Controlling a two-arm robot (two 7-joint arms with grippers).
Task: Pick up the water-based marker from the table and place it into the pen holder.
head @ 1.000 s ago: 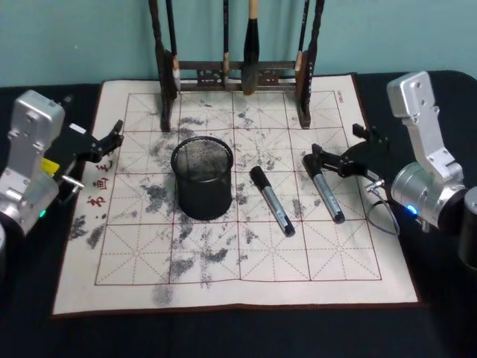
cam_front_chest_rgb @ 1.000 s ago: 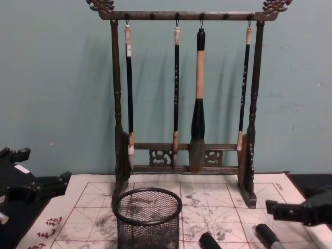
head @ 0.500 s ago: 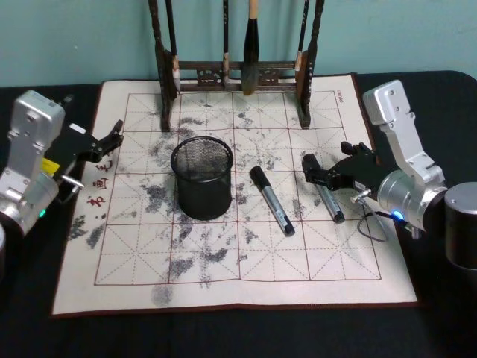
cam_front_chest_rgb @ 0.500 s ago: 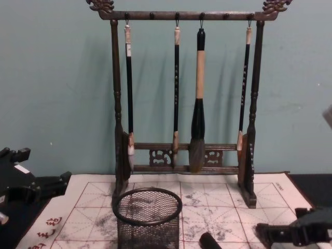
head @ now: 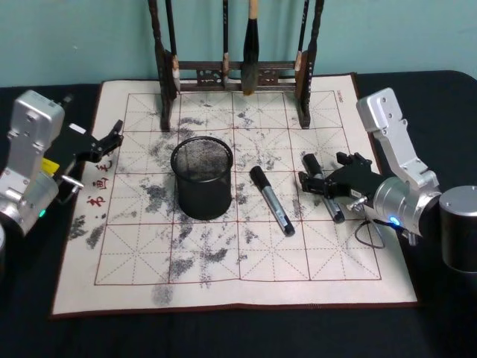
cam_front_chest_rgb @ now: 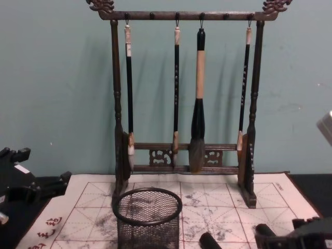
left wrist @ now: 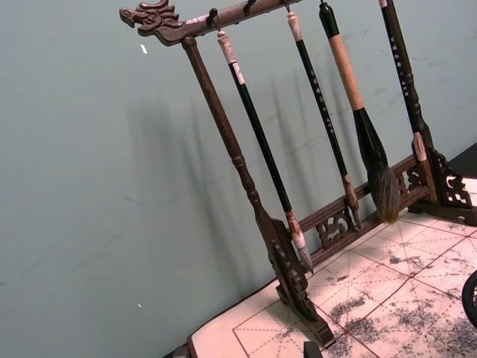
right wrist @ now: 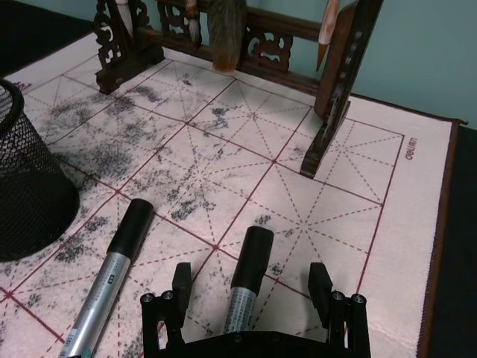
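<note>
Two water-based markers with black caps and silver barrels lie on the ink-stained practice mat [head: 149, 261]: one [head: 272, 201] in the middle, another [head: 325, 192] to its right. The pen holder [head: 202, 177], a black wire-mesh cup, stands upright left of them and also shows in the chest view [cam_front_chest_rgb: 148, 218]. My right gripper [head: 319, 183] is open and low over the right marker. In the right wrist view the gripper [right wrist: 250, 287] has that marker [right wrist: 243, 277] between its spread fingers, untouched. My left gripper [head: 112, 139] stays parked at the mat's left edge, open and empty.
A tall dark wooden rack [head: 238, 67] hung with calligraphy brushes stands at the mat's far edge, behind the cup. A teal wall rises behind it. Black tabletop surrounds the mat, and the mat's nearest strip is bare apart from ink smudges.
My right gripper has come down and moved left, from beside the right marker to straddling it. The markers, the cup and my left arm have not moved.
</note>
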